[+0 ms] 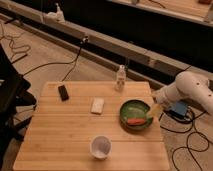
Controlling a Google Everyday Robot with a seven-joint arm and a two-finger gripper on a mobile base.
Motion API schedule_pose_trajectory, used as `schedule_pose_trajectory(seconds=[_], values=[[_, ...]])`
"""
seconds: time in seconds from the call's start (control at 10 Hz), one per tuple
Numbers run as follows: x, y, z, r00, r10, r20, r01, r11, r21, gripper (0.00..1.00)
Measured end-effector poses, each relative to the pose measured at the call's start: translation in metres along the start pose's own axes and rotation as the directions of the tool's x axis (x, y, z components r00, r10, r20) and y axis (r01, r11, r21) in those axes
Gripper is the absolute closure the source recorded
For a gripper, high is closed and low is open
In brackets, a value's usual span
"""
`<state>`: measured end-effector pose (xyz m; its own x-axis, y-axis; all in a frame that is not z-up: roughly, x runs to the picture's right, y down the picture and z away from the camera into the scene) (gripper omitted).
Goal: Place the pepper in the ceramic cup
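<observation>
We see the small, elongated orange-red pepper [134, 121] lying inside the round green bowl [125, 107], towards its near side, on the right part of the light wooden table [55, 142]. The small round white ceramic cup [101, 146] stands upright well apart from it, nearer the front edge and to the left of the bowl. The robot's gripper [153, 112], at the end of the white arm [192, 89] reaching in from the right, hangs over the bowl's right rim, near the pepper; we cannot tell how it is set. Behind the bowl stands a small pale bottle [120, 78]. Left of the bowl lies a flat white rectangular block [98, 105], and further left a small black rectangular object [63, 92].
</observation>
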<state>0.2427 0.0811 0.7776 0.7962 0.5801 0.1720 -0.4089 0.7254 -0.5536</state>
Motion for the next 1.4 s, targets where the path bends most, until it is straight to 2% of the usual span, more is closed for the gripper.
schedule_pose_trajectory(seconds=[0.2, 0.4, 0.5, 0.8, 1.1, 1.3, 1.4], values=[[-0.024, -0.005, 0.018, 0.997, -0.028, 0.074, 0.028, 1.0, 0.009, 0.2], [-0.035, 0.003, 0.039, 0.992, -0.064, 0.111, 0.066, 0.998, -0.009, 0.2], [-0.034, 0.009, 0.048, 0.991, -0.074, 0.116, 0.077, 0.997, -0.021, 0.2], [-0.025, 0.023, 0.073, 0.989, -0.102, 0.109, 0.108, 0.993, -0.043, 0.2], [-0.025, 0.022, 0.073, 0.989, -0.103, 0.11, 0.108, 0.993, -0.042, 0.2], [-0.02, 0.021, 0.074, 0.99, -0.109, 0.089, 0.112, 0.993, -0.039, 0.2], [-0.008, 0.018, 0.079, 0.994, -0.102, 0.05, 0.104, 0.994, -0.044, 0.2]])
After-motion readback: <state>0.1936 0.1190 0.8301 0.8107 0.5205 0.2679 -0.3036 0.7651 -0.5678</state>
